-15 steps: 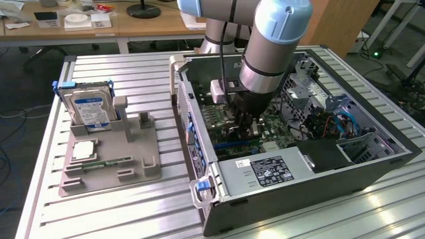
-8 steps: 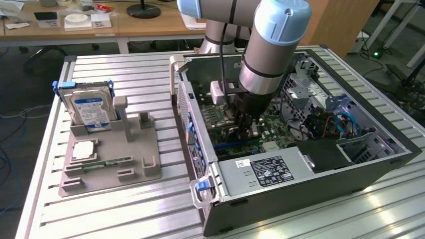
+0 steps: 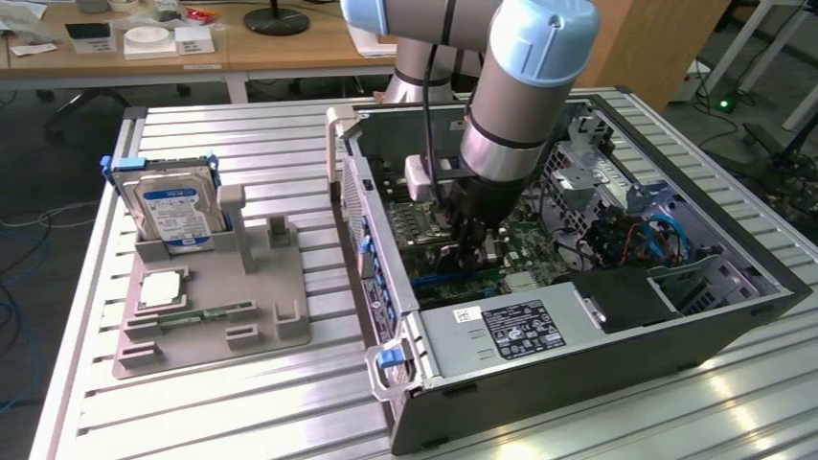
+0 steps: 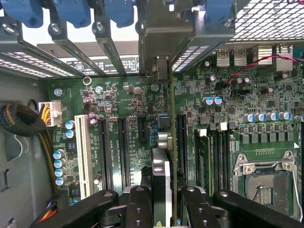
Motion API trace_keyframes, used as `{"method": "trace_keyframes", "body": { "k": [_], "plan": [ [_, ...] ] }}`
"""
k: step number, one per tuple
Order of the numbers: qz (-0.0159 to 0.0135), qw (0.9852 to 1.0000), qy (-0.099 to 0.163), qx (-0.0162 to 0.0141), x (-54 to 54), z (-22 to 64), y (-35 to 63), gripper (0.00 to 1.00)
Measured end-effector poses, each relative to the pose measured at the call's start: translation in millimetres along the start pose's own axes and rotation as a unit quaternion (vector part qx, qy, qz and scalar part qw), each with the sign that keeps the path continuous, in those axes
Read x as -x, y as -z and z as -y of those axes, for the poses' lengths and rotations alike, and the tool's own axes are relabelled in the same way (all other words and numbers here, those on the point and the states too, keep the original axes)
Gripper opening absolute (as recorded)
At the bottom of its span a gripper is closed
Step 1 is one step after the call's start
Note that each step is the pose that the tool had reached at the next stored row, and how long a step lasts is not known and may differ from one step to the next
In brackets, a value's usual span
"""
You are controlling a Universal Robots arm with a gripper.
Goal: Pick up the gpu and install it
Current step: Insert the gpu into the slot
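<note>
The gpu (image 4: 161, 178) is sitting edge-on between the closed fingers (image 4: 137, 204) of the gripper (image 4: 166, 206), low inside the computer case (image 3: 576, 374) and close above the motherboard (image 4: 118, 95).

Clearances:
- The case walls are leaving the arm open room toward the exterior view's right.
- The power supply (image 3: 511, 331) is lying near the gripper.
- The rear frame (image 4: 156, 28), with its blue clips (image 4: 71, 12), is crowding the card's end.

Risks, as judged:
- The card is running just beside a long black slot (image 4: 182, 142). Whether its edge is entering cannot be told. Any tilt or sideways offset is likely to jam it against the slot walls.
- The end bracket is liable to be catching on the rear frame.
- The capacitors (image 4: 212, 100) are standing near the fingers' path.
</note>
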State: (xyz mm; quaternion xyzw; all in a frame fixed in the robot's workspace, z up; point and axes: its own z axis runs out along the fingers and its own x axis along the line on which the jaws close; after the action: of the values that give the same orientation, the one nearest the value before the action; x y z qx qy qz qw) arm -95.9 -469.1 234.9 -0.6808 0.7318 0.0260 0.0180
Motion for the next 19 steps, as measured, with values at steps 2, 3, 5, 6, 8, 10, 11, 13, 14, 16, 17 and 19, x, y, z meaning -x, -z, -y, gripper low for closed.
{"method": "trace_keyframes", "body": {
  "k": [2,3,5,6,8,10,11,13,14,16,17,19],
  "plan": [
    [0.0001,1.0,0.0,-0.0002,0.1,0.0,0.6,0.28],
    [0.0001,1.0,0.0,-0.0002,0.1,0.0,0.7,0.28],
    [0.0001,1.0,0.0,-0.0002,0.1,0.0,0.7,0.28],
    [0.0,1.0,0.0,-0.0002,0.1,-0.1,0.8,0.28],
    [0.0,1.0,0.0,-0.0002,0.1,-0.1,0.8,0.28],
    [-0.0001,1.0,0.001,-0.0001,0.0,-0.1,0.8,0.28],
    [-0.0002,1.0,0.004,0.0001,0.0,-0.1,0.7,0.28],
    [-0.0001,1.0,0.005,0.0001,0.0,0.1,0.3,0.28],
    [-0.0001,1.0,0.005,0.0001,0.0,0.1,0.3,0.28],
    [-0.0001,1.0,0.005,0.0001,0.0,0.1,0.3,0.28],
    [-0.0001,1.0,0.005,0.0001,0.0,0.1,0.3,0.28],
    [-0.0001,1.0,0.005,0.0001,0.0,0.1,0.3,0.28]
  ]
}}
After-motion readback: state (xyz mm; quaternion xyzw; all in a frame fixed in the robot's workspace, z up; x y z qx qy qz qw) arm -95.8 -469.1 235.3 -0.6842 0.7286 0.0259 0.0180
